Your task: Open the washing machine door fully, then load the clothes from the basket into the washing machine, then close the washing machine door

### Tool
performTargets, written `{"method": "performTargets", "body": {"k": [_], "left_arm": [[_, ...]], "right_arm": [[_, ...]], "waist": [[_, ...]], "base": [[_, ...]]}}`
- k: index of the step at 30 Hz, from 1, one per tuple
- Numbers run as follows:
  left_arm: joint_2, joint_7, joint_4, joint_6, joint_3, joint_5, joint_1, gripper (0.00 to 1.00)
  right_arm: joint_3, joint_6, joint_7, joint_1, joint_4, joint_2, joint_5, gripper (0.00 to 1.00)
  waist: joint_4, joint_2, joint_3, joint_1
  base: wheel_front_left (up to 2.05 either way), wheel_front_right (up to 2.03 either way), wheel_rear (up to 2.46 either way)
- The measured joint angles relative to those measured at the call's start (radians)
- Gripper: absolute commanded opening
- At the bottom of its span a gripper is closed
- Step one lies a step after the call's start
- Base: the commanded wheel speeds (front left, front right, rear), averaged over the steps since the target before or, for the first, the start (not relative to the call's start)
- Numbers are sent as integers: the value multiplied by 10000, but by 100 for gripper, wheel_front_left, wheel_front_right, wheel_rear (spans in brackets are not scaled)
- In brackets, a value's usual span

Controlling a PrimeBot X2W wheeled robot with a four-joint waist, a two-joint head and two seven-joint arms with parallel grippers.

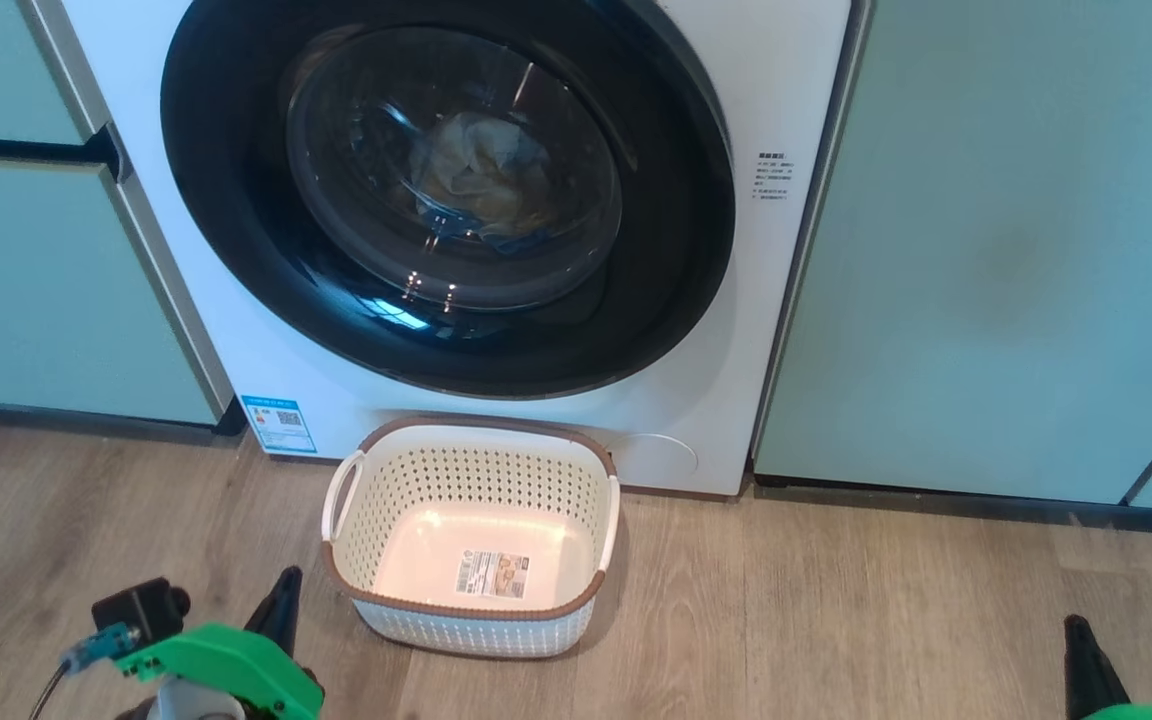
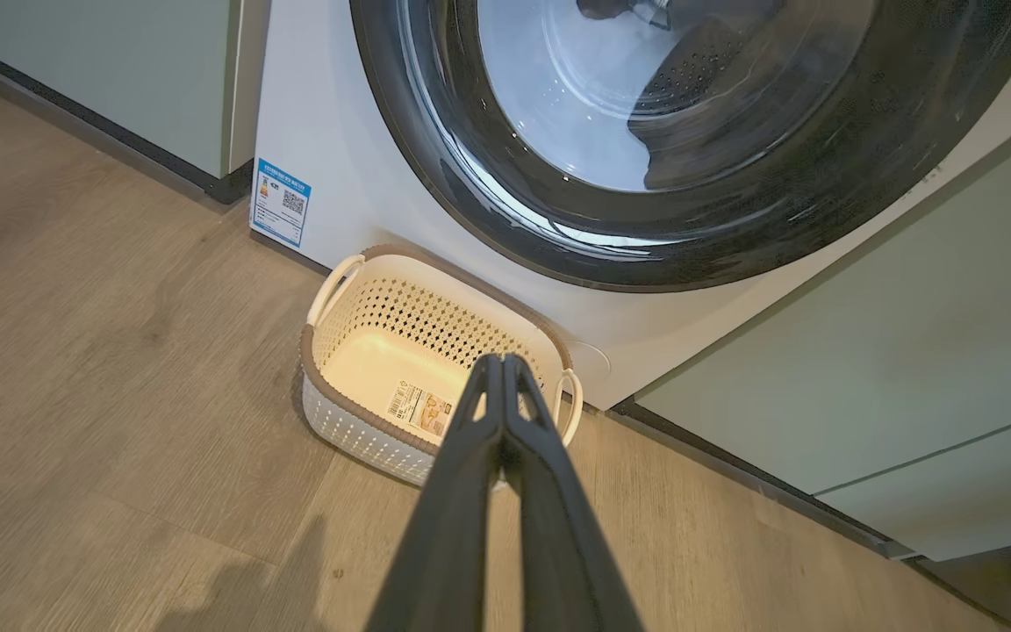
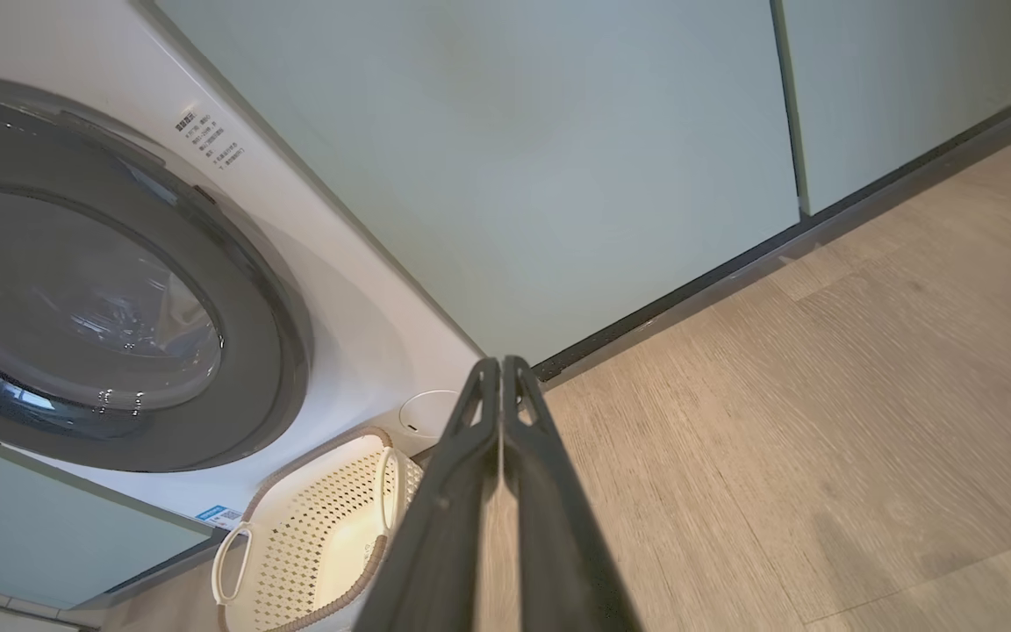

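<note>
The washing machine (image 1: pixel 786 90) is white, and its round black washing machine door (image 1: pixel 236 230) lies flat against the front. Through the glass bowl I see the clothes (image 1: pixel 481 165), pale yellow with a blue patch, inside the drum. On the floor just in front stands the cream basket (image 1: pixel 466 475), holding nothing but its label sticker. My left gripper (image 1: pixel 286 585) hangs shut to the left of the basket; in the left wrist view it (image 2: pixel 502 360) points at the basket (image 2: pixel 356 351). At the lower right, my right gripper (image 1: pixel 1076 630) is shut, well clear of the basket (image 3: pixel 312 535).
Pale green cabinets (image 1: pixel 986 250) flank the machine on both sides. A blue QR sticker (image 1: pixel 279 423) sits at its lower left corner and a round cover (image 1: pixel 661 455) at its lower right. Wooden floor (image 1: pixel 886 610) stretches to the right of the basket.
</note>
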Motion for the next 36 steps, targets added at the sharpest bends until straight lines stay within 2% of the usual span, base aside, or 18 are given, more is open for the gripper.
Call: {"method": "performTargets", "body": {"k": [36], "left_arm": [[-581,982,-955,0,828,-3120,9,0]], "right_arm": [[-244,-2,1049,-378,-706,8,3799,0]], "waist": [[239,0,337,0]], "base": [[0,0,0]]}}
